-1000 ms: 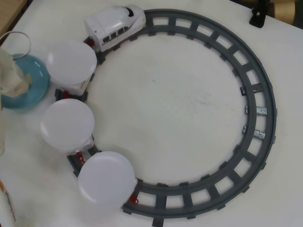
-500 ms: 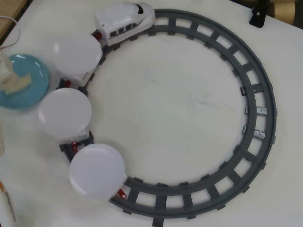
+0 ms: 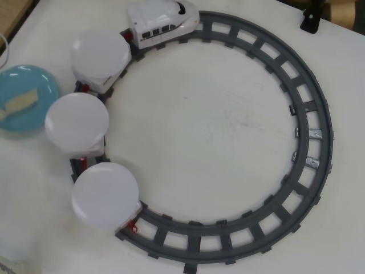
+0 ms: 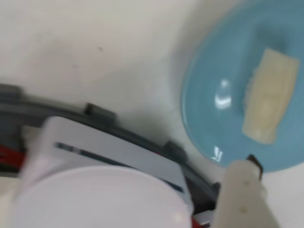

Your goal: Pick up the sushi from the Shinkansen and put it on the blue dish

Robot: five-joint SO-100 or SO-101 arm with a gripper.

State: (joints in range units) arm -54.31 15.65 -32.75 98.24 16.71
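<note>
The sushi (image 3: 23,103) lies flat on the blue dish (image 3: 40,83), left of the Shinkansen (image 3: 162,21) in the overhead view. In the wrist view, one finger of my claw (image 4: 244,199) shows below the dish, holding nothing; its opening cannot be determined.

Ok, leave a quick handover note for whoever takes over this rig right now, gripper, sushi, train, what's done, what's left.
Gripper: only one pale fingertip shows at the bottom of the wrist view; open or shut cannot be told. It holds nothing visible.
Sushi lies flat on the blue dish, at the left of the overhead view.
Shinkansen sits at the top of the grey track; its three white plates look empty.
Done: sushi placed. Left: nothing visible.
</note>
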